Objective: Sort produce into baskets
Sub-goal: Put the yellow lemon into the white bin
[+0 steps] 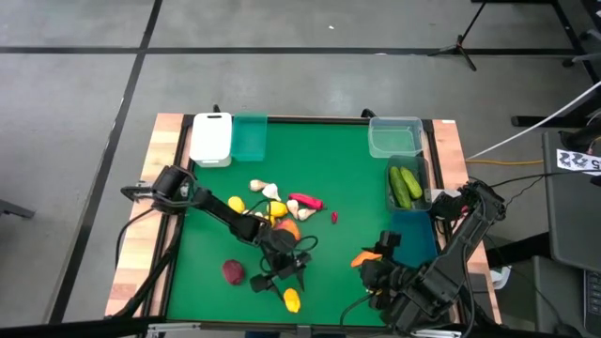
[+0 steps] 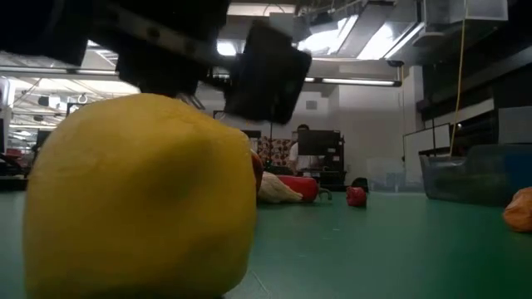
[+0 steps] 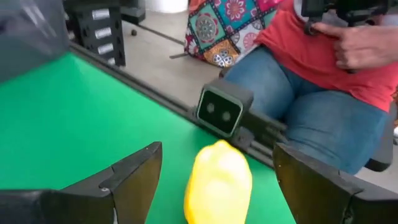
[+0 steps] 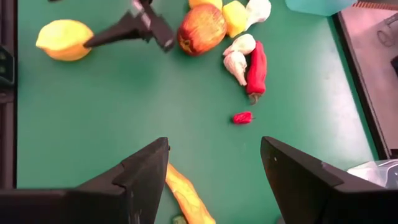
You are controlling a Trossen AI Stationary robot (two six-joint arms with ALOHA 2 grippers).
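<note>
The lemon [image 3: 218, 180] lies near the front edge of the green worktop [image 1: 329, 169], and my left claw [image 3: 214, 180] hangs right over it, fingers spread wide with one on each side and nothing yet gripped. That makes this, as I judge it, the reach-in step of a pick: the next move calls for me to drop the last bit, close on the fruit's middle, then lift and carry it across to whichever basket takes lemons.

My right claw [image 4: 214, 177] waits open and empty over the front right of the worktop, with a carrot [image 4: 186, 198] lying just under it.

Around me: a dark red beet [image 1: 233, 271] sits close by on the worktop. Farther back is the loose heap, with an apple [image 4: 202, 29], garlic bulbs [image 4: 239, 53], a long red chili [image 4: 256, 65] and a small red chili [image 4: 242, 117] apart from the rest. Along the far edge stand a white basket [image 1: 211, 139], a teal basket [image 1: 250, 137] and a clear basket [image 1: 394, 137]; a dark basket [image 1: 424, 180] on the right already holds cucumbers [image 1: 406, 185].

The heap lies between my lemon and the far baskets, so I must lift well clear of it. A person sits just beyond the front edge, and a small camera block [image 3: 222, 111] stands close behind the lemon.
</note>
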